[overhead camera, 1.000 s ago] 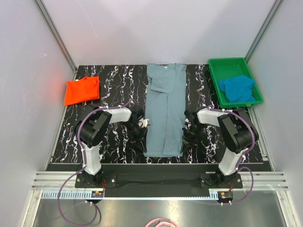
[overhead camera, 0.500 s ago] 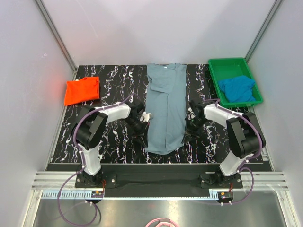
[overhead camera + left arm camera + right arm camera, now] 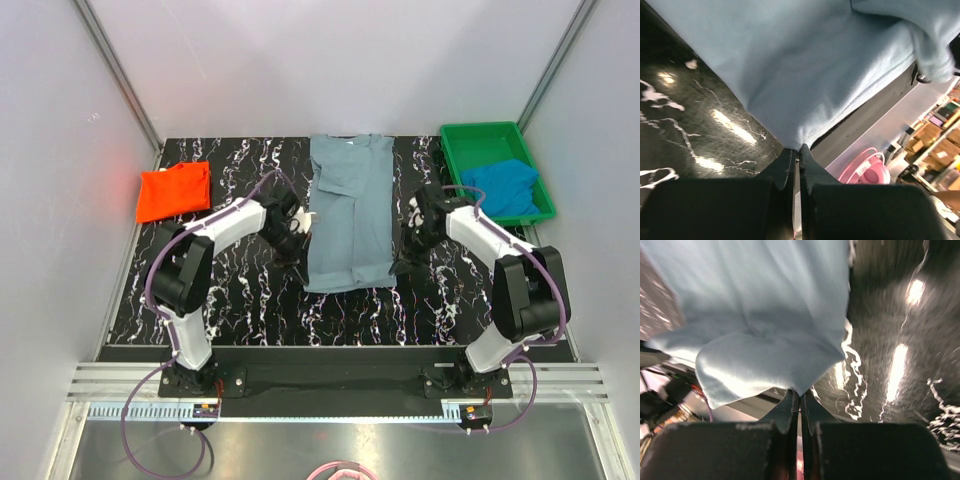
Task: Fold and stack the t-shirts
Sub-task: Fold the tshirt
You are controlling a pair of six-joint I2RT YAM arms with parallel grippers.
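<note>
The large grey-blue t-shirt [image 3: 347, 215] lies lengthwise down the middle of the black marbled table, its bottom hem lifted and carried toward the collar. My left gripper [image 3: 303, 222] is shut on the shirt's left hem corner [image 3: 795, 142]. My right gripper [image 3: 404, 238] is shut on its right hem corner [image 3: 802, 388]. Both hold the cloth above the table. The orange-red t-shirt [image 3: 174, 190] lies folded at the far left. The bright blue t-shirt [image 3: 500, 187] lies crumpled in the green tray [image 3: 462, 190] at the far right.
The table [image 3: 250, 290] is black with white veins. Grey walls close in on the left, back and right. The near table edge runs along a metal rail [image 3: 330, 380] by the arm bases.
Both grippers have moved away from the near edge toward the back, carrying the shirt's bottom hem up and over. The shirt's visible length has shortened.
</note>
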